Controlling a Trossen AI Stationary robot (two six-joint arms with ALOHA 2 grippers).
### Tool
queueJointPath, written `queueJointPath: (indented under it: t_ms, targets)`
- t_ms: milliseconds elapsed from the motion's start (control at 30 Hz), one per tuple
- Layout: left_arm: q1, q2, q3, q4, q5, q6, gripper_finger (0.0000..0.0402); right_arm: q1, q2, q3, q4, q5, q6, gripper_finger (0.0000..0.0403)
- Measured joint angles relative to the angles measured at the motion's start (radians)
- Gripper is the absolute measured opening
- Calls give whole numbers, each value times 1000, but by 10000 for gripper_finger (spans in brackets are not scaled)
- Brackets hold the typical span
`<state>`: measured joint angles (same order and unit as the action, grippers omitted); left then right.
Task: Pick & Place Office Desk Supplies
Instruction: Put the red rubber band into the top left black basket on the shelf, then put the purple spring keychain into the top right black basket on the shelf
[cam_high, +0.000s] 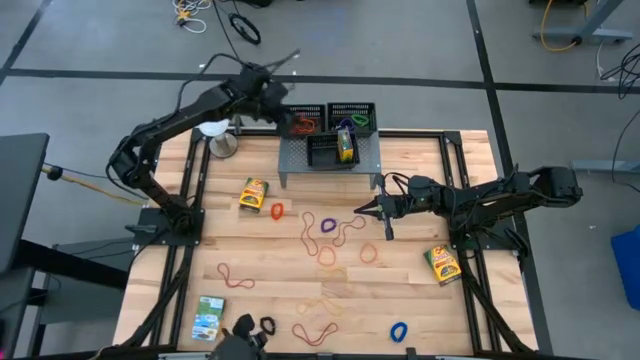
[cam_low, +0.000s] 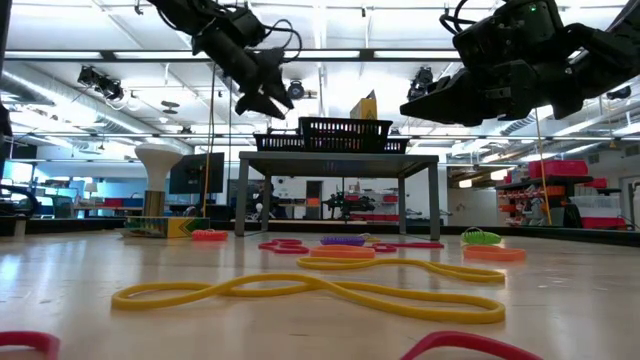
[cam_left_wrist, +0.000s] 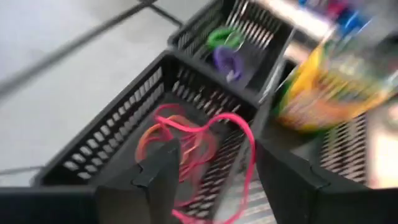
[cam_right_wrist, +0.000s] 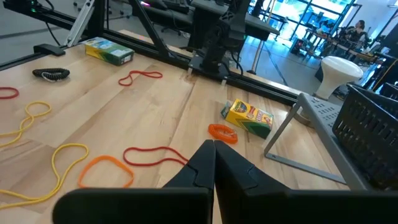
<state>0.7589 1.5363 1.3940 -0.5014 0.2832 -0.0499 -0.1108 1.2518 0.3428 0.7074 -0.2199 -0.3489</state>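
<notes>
My left gripper (cam_left_wrist: 217, 186) hangs open over the back-left black mesh tray (cam_high: 305, 120) on the grey shelf. A pink-red rubber band (cam_left_wrist: 211, 140) is in the air above that tray of orange ones, between my fingers (cam_left_wrist: 155, 180) but not gripped. The neighbouring tray (cam_left_wrist: 249, 31) holds green and purple bands, and a yellow-green box (cam_high: 346, 145) stands in the front tray. My right gripper (cam_high: 372, 210) is shut on nothing and hovers above the table's middle, near a purple band (cam_high: 327, 225). Other bands (cam_high: 368, 253) lie scattered over the wood.
Yellow-green boxes lie at left (cam_high: 254, 193) and right (cam_high: 441, 264), and a green-white box (cam_high: 209, 318) sits at the front left. The grey perforated shelf (cam_high: 365, 160) stands at the back. A white flared top on a stand (cam_high: 215, 130) is beside it on the left.
</notes>
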Motion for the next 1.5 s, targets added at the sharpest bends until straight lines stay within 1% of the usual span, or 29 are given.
queueJointPath:
  t_ms: [67,133,233,333,400,467,633,767,867,967,1067,1133,1200,1367,1433,1500]
  targets:
    - [32,3,14,-5,57,-96,186,0,0,0,0,0,0,7]
    - [60,3,27,-2,85,-158,164,0,0,0,0,0,0,7]
    - [91,3,31,-2,94,-214,137,0,0,0,0,0,0,7]
    - [112,4,31,-21,69,-239,127,0,0,0,0,0,0,7]
    - [115,8,31,-24,45,-250,130,0,0,0,0,0,0,7]
    - [120,21,31,-36,37,-272,141,0,0,0,0,0,0,7]
    - [125,65,31,-68,36,-322,198,0,0,0,1,0,0,7]
    - [116,75,30,-50,24,-211,243,0,0,0,2,0,3,7]
    - [92,65,53,-58,27,-101,254,0,0,0,2,0,3,7]
    - [54,49,114,-100,13,20,241,0,0,0,2,0,3,7]
    - [-4,12,123,-128,-79,129,203,0,0,0,2,0,3,7]
    - [-58,-18,75,-106,-131,205,165,0,0,0,2,0,3,7]
    - [-106,-52,-17,-25,-131,240,123,0,0,0,2,0,3,7]
    - [-184,-156,-340,273,-21,227,19,0,0,0,3,0,3,7]
    - [-215,-212,-469,440,23,189,9,0,0,0,5,0,3,7]
    - [-258,-274,-588,618,35,164,9,0,0,0,10,0,4,7]
